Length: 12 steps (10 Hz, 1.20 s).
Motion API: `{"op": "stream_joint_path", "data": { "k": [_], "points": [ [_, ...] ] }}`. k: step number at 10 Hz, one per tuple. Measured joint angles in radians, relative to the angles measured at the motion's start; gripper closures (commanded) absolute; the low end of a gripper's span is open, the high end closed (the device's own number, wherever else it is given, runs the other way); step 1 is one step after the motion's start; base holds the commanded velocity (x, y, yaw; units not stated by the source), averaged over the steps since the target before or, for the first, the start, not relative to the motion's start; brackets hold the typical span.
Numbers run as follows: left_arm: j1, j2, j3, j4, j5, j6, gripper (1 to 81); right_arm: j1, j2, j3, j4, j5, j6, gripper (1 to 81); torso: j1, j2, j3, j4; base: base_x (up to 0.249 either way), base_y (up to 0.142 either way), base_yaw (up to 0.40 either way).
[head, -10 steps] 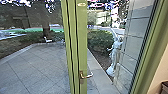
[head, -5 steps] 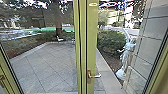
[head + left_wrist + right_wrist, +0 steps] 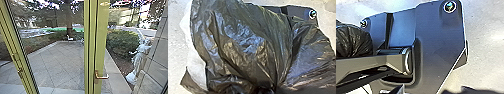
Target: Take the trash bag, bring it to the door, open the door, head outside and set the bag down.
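The black trash bag (image 3: 240, 47) shows large in the left wrist view, its folds drawn together where my left gripper (image 3: 266, 90) holds it. Part of the bag (image 3: 352, 41) also appears in the right wrist view, beside the robot's base plate. In the head view a glass door with a green frame (image 3: 100, 42) stands in front of me, its lever handle (image 3: 102, 77) low on the middle upright. I cannot tell how my right gripper stands.
Through the glass lies a paved yard (image 3: 58, 65), with a pale statue (image 3: 140, 60) and a round bush (image 3: 122, 43) on the right. At the left is another green upright (image 3: 12, 47) with metal fittings. A tiled wall (image 3: 160, 47) borders the right side.
The head camera's view has turned to the left, bringing the left green upright into the picture. The door handle shows farther right in it than before.
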State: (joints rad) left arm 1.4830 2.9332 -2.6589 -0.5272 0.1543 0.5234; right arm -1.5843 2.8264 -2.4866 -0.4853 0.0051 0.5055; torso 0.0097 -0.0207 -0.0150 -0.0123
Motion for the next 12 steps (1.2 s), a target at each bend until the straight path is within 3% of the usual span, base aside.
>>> {"op": "stream_joint_path", "data": {
  "k": [12],
  "points": [
    [0.003, 0.001, -0.003, 0.000, -0.001, 0.000, 81.1, 0.000, 0.005, 0.000, 0.000, 0.001, 0.000, 1.0, 0.000, 0.000, 0.000, 0.000, 0.000, 0.000, 0.181]
  ]
}}
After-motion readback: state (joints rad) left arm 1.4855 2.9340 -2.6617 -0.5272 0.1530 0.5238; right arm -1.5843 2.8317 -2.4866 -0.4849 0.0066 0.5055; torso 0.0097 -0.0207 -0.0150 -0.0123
